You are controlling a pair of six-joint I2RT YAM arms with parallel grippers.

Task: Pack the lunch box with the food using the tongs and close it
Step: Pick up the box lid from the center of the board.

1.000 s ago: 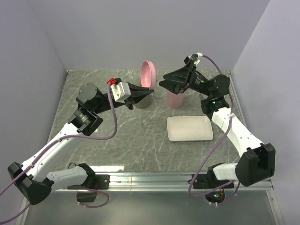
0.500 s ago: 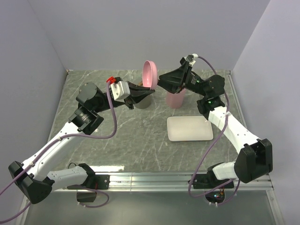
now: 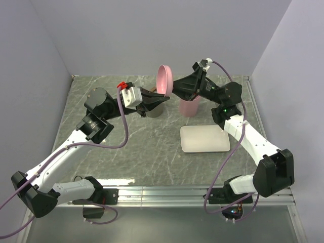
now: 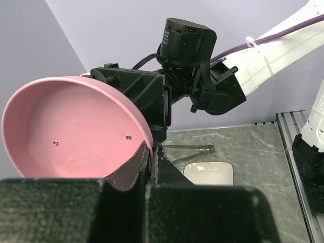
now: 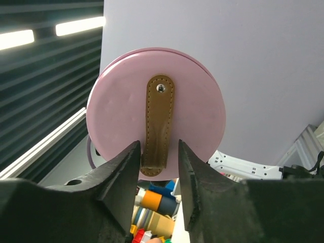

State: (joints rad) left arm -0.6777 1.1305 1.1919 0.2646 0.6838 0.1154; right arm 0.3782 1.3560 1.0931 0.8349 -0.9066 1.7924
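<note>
From above, the pink lid (image 3: 163, 81) stands on edge over the far part of the surface (image 3: 142, 147), with its hollow side turned to the left arm. That arm stretches up from the near left corner, and the left fingers (image 3: 151, 99) are pressed together on the lid's lower rim. A grey cup (image 3: 156, 110) sits just under the lid and a pink cup (image 3: 189, 107) to its right. I can't see into either. A white tray (image 3: 205, 138) lies nearer than the lid. The right arm arches over it, wrist level, meeting the lid's right side.

The left wrist view shows the left fingers (image 4: 132, 167) pinching the lid (image 4: 71, 131). Behind it the tongs (image 4: 190, 148) lie flat, long axis left to right.

The right wrist view shows the right fingers (image 5: 120, 174) spread to either side of the brown strap (image 5: 159, 126) on the lid's (image 5: 114, 121) outer face. The strap runs straight up.
</note>
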